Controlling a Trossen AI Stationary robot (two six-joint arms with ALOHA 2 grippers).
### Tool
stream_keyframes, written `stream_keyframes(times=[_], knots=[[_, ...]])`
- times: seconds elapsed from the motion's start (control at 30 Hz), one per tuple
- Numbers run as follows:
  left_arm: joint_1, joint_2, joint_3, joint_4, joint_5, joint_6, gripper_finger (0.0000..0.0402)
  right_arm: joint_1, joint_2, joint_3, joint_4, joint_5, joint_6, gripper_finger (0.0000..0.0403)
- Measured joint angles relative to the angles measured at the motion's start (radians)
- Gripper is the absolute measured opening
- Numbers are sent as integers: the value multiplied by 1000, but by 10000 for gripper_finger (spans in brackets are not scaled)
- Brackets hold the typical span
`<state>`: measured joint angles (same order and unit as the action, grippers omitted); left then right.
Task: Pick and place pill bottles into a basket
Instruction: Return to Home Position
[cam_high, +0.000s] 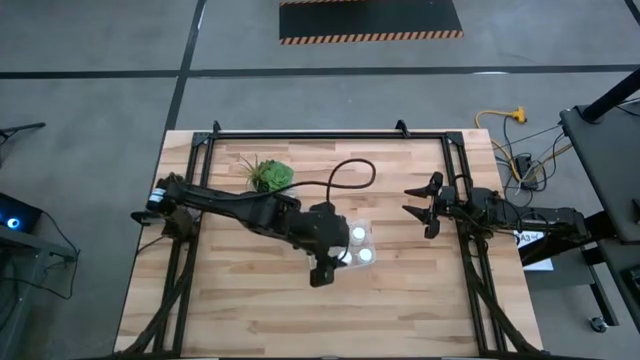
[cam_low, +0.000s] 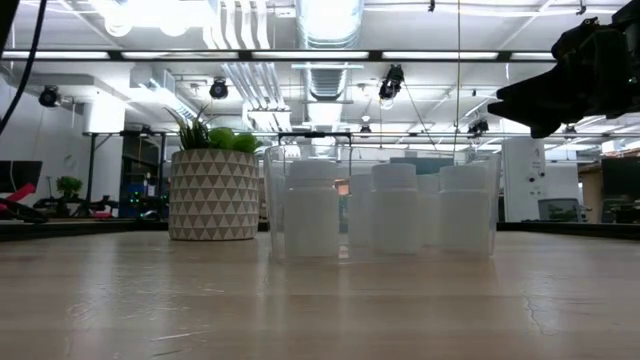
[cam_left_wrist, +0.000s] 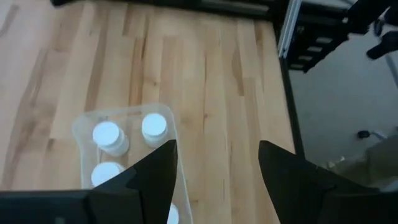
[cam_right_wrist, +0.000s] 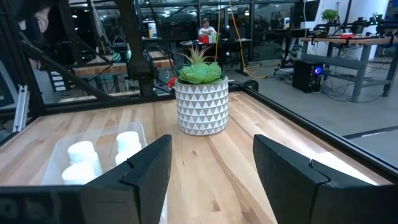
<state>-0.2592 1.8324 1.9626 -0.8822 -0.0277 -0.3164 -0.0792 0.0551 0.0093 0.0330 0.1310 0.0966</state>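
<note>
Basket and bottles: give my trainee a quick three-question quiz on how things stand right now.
1. True or false: the left end effector, hovering by the basket, is shut on a pill bottle.
2. What shares the table with the basket? A) potted plant B) mug C) tray
3. Fill in: the pill bottles in the basket stand ____.
Key: 1 false, it is open and empty. 2 A. 3 upright. The right end effector waits open at the table's right edge.
</note>
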Motion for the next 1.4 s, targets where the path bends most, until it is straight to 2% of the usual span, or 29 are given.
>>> stream_keyframes(times=[0.13, 0.47, 0.73, 1.07, 1.27, 1.4], knots=[[0, -8, -4, 51, 1, 18, 207, 0, 0, 0, 0, 0, 0, 215], [11, -34, -5, 94, -1, 247, 207, -1, 0, 0, 0, 0, 0, 215], [11, -23, -24, 282, -8, 274, 207, 0, -1, 0, 0, 0, 0, 215], [11, -65, -32, 270, -3, 338, 207, 0, 0, 0, 0, 0, 0, 215], [23, -169, -127, 293, 4, 390, 207, 0, -1, 0, 0, 0, 0, 215], [44, -291, -300, 461, 3, 400, 207, 0, 0, 0, 0, -1, 0, 215]])
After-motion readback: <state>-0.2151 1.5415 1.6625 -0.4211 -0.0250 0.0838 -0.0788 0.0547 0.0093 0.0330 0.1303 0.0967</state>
